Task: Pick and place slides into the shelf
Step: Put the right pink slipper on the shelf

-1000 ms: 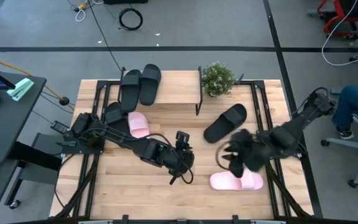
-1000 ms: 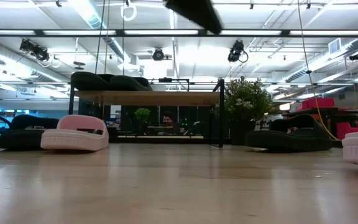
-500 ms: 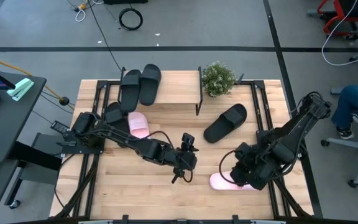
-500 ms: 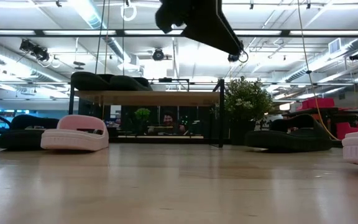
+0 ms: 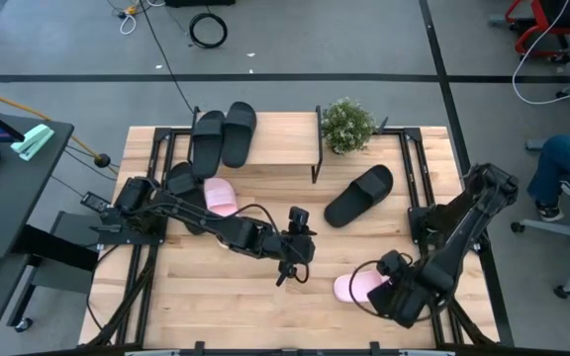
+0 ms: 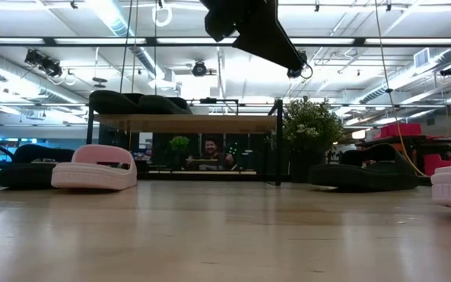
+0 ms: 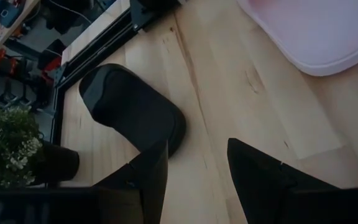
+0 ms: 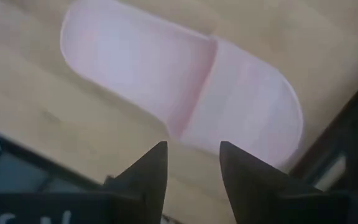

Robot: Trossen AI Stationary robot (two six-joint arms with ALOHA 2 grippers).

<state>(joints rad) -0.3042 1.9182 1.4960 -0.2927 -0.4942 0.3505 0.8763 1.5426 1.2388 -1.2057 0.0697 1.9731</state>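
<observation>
The low rack with a light wooden top board and black metal frame (image 5: 270, 138) sits at the high view's upper centre, carrying 2 black slides (image 5: 223, 135) side by side on its left end, long axes running up-down. A pale pink slide (image 5: 219, 196) and another black one lie just below its left end. A black slide (image 5: 359, 194) lies diagonally right of centre. Another pale pink slide (image 8: 185, 102) lies lengthwise left-right at lower right, under the right gripper (image 8: 192, 163), whose fingers are parted and empty. The left gripper (image 7: 194, 171) hovers mid-table, also parted and empty.
</observation>
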